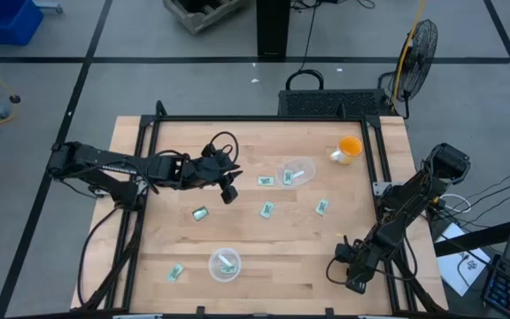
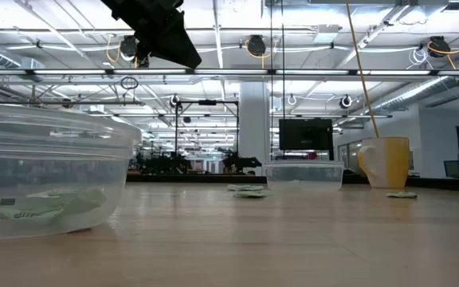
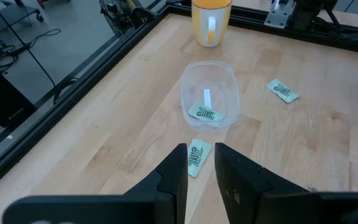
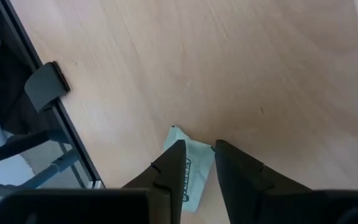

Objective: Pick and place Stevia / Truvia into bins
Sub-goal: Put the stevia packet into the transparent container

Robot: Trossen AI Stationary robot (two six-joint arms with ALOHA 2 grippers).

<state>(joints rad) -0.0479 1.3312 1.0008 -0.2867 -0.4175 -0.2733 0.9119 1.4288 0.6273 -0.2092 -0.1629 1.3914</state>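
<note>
Green-and-white sachets lie flat on the wooden table: one (image 1: 265, 181) beside the far clear bowl (image 1: 297, 171), others at mid-table (image 1: 200, 213) (image 1: 266, 210) (image 1: 322, 206) and near the front (image 1: 176, 272). Each bowl, the far one and the near one (image 1: 224, 264), has a sachet lying in it. My left gripper (image 1: 228, 190) hangs open above the table, left of the far bowl; its wrist view shows a sachet (image 3: 197, 158) beyond the finger gap (image 3: 201, 145). My right gripper (image 1: 339, 262) is low at the near right corner, open, over a sachet (image 4: 191, 155). My right gripper points down at a sachet on the table near the right rail. One corner (image 4: 174, 130) of the sachet shows ahead of the fingers and the rest lies in the gap between them. I cannot tell whether the fingers touch it.
An orange cup (image 1: 348, 148) stands at the far right, just past the far bowl. A black metal frame (image 1: 140, 151) borders the table; its right rail (image 4: 48, 87) is close to my right gripper. Bare wood lies between the sachets at mid-table.
</note>
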